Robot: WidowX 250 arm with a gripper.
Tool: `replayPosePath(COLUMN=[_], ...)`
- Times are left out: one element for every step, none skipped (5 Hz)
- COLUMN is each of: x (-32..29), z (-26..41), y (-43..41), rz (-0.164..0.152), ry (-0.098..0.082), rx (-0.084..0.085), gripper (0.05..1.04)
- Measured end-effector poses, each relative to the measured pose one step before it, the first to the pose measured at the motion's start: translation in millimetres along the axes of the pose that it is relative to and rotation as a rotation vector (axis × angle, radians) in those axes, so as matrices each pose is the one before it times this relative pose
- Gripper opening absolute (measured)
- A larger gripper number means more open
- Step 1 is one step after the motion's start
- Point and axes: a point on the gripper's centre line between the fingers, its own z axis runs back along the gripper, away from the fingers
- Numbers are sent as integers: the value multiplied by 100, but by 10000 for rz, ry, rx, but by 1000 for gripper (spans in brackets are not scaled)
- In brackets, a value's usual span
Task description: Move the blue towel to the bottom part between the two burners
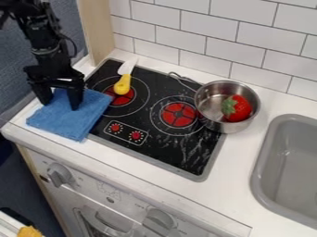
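In the camera view, my gripper [60,104] is hanging with fingers spread wide at the blue towel [69,121], which is lying across the counter [243,159] and the stove's [167,155] left edge, and I'm expecting light, limp, forgiving cloth, best pinched mid-fabric.

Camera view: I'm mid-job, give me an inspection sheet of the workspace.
Surface: white counter with black stove top set in; pale streaks at its lower right, marks or reflections, cannot tell.
Job's things: blue towel lies across the stove top's left edge, partly on the counter; not yet between left burner and right burner.
Clutter: yellow-handled knife over left burner; pot at right, strawberry inside.
Gripper: at the towel, fingers apart.
Cables: thin black loop beside the arm.
Surroundings: tiled wall behind, grey sink at right.
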Motion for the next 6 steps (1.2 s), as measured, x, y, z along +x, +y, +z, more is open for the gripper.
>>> replayPosePath(x=[254, -1560, -1599, -284, -48, -169], z=[32, 598, 1075, 241, -63, -45], y=[-3109, -5997, -3242, -3253, -1018, -1291], rz=[-597, -582, 145, 419, 1107, -115], ry=[-83, 553, 156, 144, 340, 125], rx=[-154, -315, 324, 318, 86, -253], gripper=[1001, 1001, 1001, 1001, 1001, 1001])
